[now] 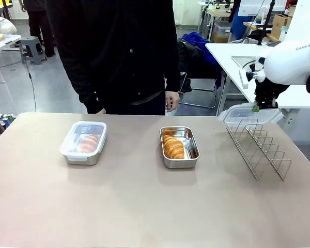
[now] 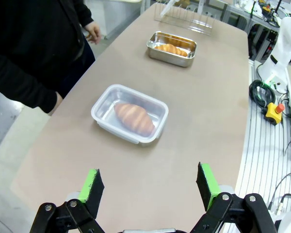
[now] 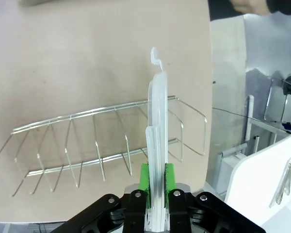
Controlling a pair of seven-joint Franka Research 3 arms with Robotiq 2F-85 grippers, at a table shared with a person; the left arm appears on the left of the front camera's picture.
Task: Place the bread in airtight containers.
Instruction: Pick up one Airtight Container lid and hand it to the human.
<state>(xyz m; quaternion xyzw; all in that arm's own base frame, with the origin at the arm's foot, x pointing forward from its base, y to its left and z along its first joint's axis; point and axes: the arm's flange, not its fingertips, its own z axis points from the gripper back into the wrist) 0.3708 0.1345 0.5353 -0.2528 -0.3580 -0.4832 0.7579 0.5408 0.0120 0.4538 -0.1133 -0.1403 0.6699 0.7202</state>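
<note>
The right arm reached in from the right, its gripper (image 1: 257,107) raised over the far right of the counter (image 1: 144,206), fingers (image 3: 144,177) closed on a clear plastic lid (image 3: 156,145) held edge-on above the wire rack (image 1: 258,147). The left gripper (image 2: 150,187) hovered over the counter's near end with its fingers wide apart, gripping nothing. A person in dark clothing stood at the far side, one hand (image 1: 171,99) hanging by the counter edge. The left steel container (image 1: 83,142) sat with its clear lid on and a croissant (image 2: 133,116) inside. The second container (image 1: 179,147), near the middle, stood uncovered with the other croissant (image 1: 173,146) lying in it, well apart from the rack
</note>
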